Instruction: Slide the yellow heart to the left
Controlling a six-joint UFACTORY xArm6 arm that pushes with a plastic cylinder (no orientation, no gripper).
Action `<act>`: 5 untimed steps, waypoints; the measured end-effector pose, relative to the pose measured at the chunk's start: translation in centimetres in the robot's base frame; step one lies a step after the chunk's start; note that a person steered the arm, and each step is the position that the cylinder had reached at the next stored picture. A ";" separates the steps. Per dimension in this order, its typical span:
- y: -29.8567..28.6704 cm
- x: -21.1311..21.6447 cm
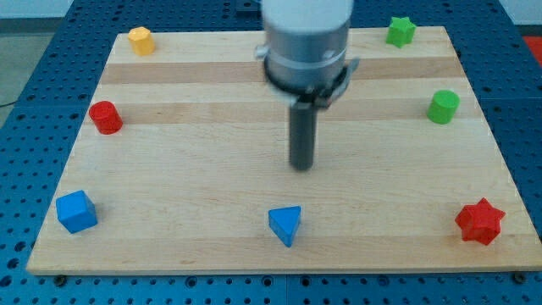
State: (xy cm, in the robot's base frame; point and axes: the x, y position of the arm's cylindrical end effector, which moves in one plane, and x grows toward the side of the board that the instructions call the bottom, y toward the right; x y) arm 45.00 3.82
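Note:
The only yellow block (141, 40) in view sits near the board's top left corner. It looks many-sided, and I cannot make out a heart shape. My tip (302, 167) is moving low over or along the wooden board (195, 178) near its middle, touching no block. It is far to the right of and below the yellow block. The blue triangle (285, 225) lies a short way below the tip. The arm's grey body hides part of the board's top middle.
A red cylinder (106, 117) sits at the left edge and a blue cube (76, 212) at the bottom left. A green star (400, 31) is at the top right, a green cylinder (443, 107) at the right, and a red star (480, 222) at the bottom right.

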 end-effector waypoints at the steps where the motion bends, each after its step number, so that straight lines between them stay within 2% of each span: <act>1: 5.4 -9.1; 2: 13.4 -16.8; 3: 21.8 -16.5; 4: 22.7 -16.1; 5: 13.8 -18.6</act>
State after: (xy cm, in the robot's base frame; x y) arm 26.37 17.59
